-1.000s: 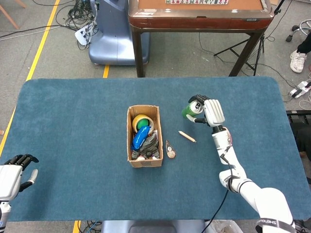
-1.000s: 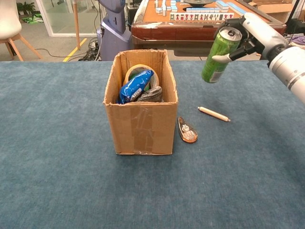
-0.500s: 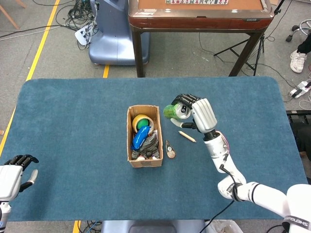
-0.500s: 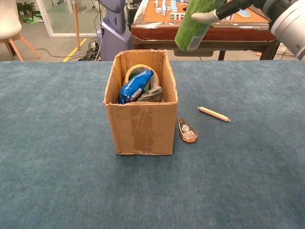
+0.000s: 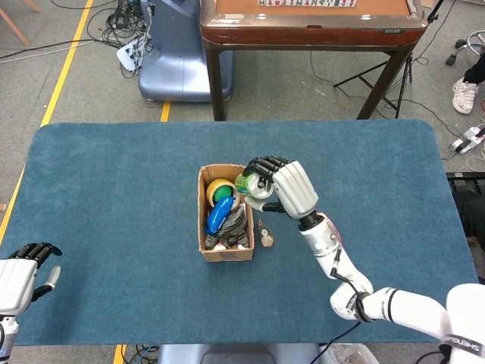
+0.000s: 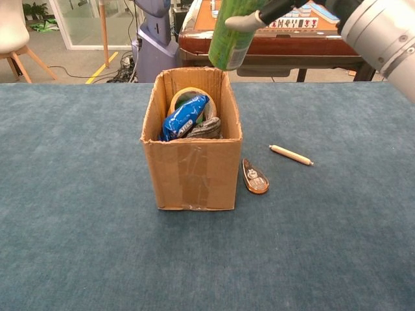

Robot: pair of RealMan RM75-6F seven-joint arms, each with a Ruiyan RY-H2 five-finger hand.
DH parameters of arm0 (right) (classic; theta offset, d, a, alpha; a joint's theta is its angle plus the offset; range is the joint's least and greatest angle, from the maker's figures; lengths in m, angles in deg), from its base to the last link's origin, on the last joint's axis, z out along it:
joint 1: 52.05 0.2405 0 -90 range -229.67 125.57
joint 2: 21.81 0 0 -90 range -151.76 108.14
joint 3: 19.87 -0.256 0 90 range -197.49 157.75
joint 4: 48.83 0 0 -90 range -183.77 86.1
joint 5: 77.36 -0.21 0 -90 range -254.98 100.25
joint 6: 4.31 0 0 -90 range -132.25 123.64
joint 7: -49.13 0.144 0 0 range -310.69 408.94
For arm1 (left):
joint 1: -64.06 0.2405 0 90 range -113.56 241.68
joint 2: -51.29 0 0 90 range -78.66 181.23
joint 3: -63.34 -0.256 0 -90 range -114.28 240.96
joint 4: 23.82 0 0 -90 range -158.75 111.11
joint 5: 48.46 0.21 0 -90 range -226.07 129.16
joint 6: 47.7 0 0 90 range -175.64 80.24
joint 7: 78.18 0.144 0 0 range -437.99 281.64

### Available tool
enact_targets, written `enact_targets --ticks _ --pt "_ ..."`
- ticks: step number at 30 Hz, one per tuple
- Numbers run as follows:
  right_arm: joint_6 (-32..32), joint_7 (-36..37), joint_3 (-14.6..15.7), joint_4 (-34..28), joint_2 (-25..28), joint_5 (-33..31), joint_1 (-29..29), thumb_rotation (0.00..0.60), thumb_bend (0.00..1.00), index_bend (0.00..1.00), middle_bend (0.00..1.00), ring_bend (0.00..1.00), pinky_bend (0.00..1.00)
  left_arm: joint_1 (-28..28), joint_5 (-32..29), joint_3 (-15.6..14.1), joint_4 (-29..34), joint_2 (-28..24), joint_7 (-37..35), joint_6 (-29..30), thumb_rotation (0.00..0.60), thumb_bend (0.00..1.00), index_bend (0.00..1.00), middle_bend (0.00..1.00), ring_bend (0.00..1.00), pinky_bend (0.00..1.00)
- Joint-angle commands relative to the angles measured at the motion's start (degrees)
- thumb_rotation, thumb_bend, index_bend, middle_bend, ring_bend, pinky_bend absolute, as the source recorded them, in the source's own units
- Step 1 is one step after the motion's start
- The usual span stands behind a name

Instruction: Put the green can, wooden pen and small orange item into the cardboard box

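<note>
Right hand point(image 5: 292, 188) carrying the green metal can point(image 6: 230, 35) to the open cardboard box point(image 6: 192, 170).
Fingers wrapped around it, it has travelled left and now hangs above the box's far right corner, ready for release.

the cardboard box point(image 6: 192, 170) stands open-topped, but a yellow tape roll point(image 5: 220, 187), a blue packet point(image 6: 185, 116) and dark cloth point(image 6: 205, 127) crowd its inside. just right of the box lie the small orange item point(image 6: 254, 177) and, further right, the wooden pen point(image 6: 290, 155). the tabletop point(image 6: 78, 214) left of the box lies bare.
</note>
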Motion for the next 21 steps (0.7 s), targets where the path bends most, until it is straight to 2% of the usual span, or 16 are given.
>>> enact_targets --ticks 1,6,9,11,14,17,21 --pt "1.21 0.65 -0.32 2.37 -2.21 -0.59 1.33 0.6 0.22 0.46 0.53 0.49 0.61 0.03 0.03 -0.03 0.16 -0.09 -0.03 0.02 0.6 0.37 0.42 0.41 0.35 0.51" --pt "3.49 1.75 -0.5 6.4 -5.25 -1.45 3.18 0.6 0.2 0.46 0.52 0.48 0.61 0.07 0.56 -0.29 0.37 -0.17 0.2 0.12 0.6 0.37 0.42 0.41 0.35 0.51" --pt "5.62 2.04 0.02 7.25 -5.84 -1.92 3.94 0.6 0.1 0.44 0.45 0.41 0.58 0.15 0.51 -0.26 0.54 -0.34 0.08 0.21 0.6 0.37 0.42 0.41 0.35 0.51" --pt "7.09 3.18 0.49 7.16 -5.52 -1.87 4.32 0.6 0.02 0.34 0.37 0.34 0.51 0.22 0.43 -0.27 0.69 -0.48 0.13 0.24 0.6 0.37 0.42 0.41 0.35 0.51" --pt "8.84 6.74 0.95 6.26 -4.63 -1.69 4.58 0.6 0.0 0.12 0.24 0.24 0.4 0.32 0.61 -0.29 0.86 -0.59 0.09 0.47 0.6 0.37 0.42 0.41 0.35 0.51" --pt "9.09 8.93 1.18 5.86 -3.76 -0.95 4.64 0.6 0.0 0.06 0.17 0.19 0.35 0.37 0.74 -0.36 0.89 -0.61 0.13 0.54 0.6 0.37 0.42 0.41 0.35 0.51" --pt "7.69 8.55 1.55 5.72 -3.11 0.34 4.3 0.6 0.0 0.06 0.16 0.19 0.34 0.3 0.36 -0.38 1.06 -0.68 0.67 0.0 0.6 0.37 0.42 0.41 0.35 0.51"
